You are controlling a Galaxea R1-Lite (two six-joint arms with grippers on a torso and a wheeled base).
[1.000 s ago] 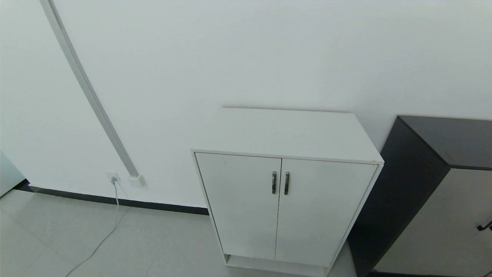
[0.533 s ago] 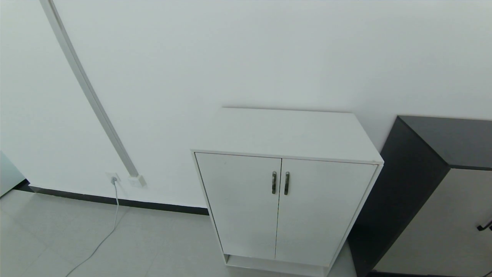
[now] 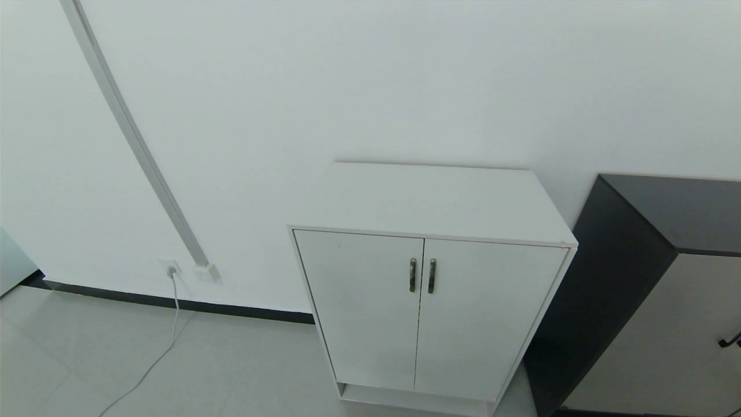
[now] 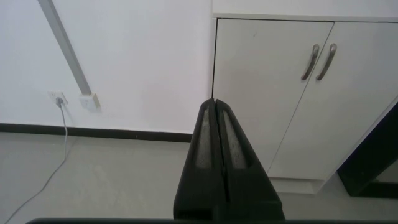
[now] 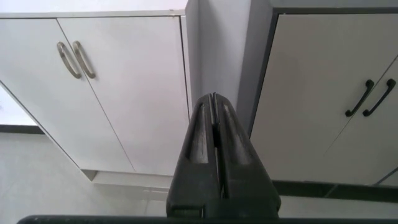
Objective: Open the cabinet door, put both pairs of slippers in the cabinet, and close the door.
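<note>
A white two-door cabinet (image 3: 428, 301) stands against the wall, both doors closed, with two metal handles (image 3: 422, 275) side by side at the middle seam. In the left wrist view my left gripper (image 4: 214, 106) is shut with nothing in it, some way in front of the cabinet (image 4: 292, 93) and off its left door. My right gripper (image 5: 214, 99) is also shut and empty, held in front of the gap between the white cabinet (image 5: 112, 87) and the dark one.
A dark cabinet (image 3: 654, 289) with grey doors and black handles (image 5: 372, 98) stands right beside the white one. A wall socket (image 3: 171, 269) with a grey cable (image 3: 156, 353) trailing over the tiled floor is at the left, below a slanted cable duct (image 3: 127, 127).
</note>
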